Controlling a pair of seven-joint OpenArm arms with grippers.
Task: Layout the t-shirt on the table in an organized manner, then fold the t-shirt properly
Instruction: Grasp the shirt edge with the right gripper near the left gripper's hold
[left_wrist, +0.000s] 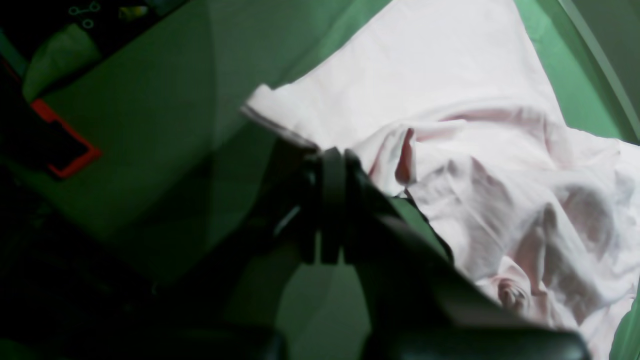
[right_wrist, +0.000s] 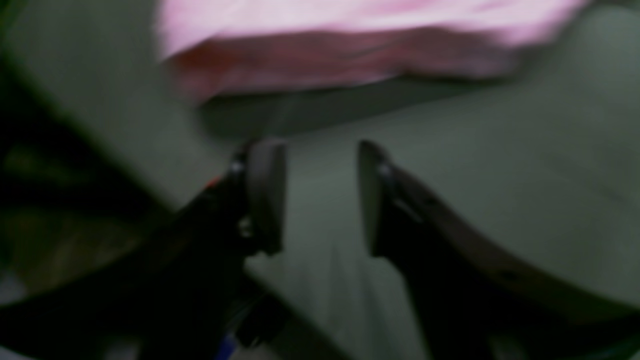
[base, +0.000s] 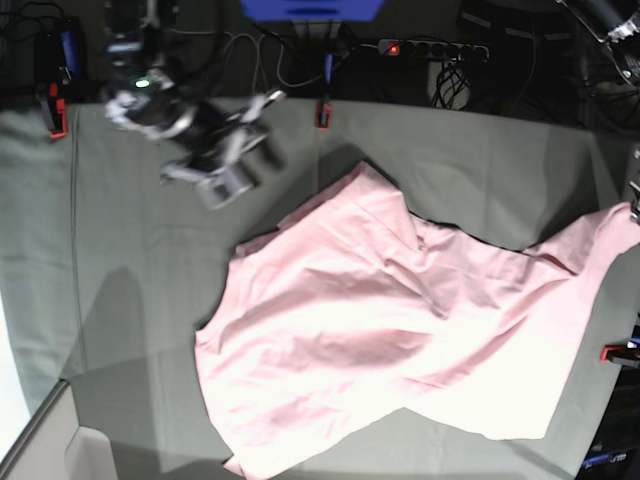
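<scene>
Overhead, a pale pink t-shirt (base: 400, 340) lies spread but rumpled across the middle and right of the table (base: 130, 300), which is covered in grey-green cloth. One corner is stretched out to the table's right edge. No lettering shows.

Only the left wrist view shows the left gripper (left_wrist: 330, 165): its dark jaws are pressed together, pinching a hemmed edge of the shirt, with bunched folds beside it. The right wrist view, which is blurred, shows the right gripper (right_wrist: 320, 195) with fingers (right_wrist: 265, 190) spread apart, holding nothing, just short of the shirt's edge.

From the base view, the right arm (base: 215, 150) reaches over the table's far left, clear of the shirt.
</scene>
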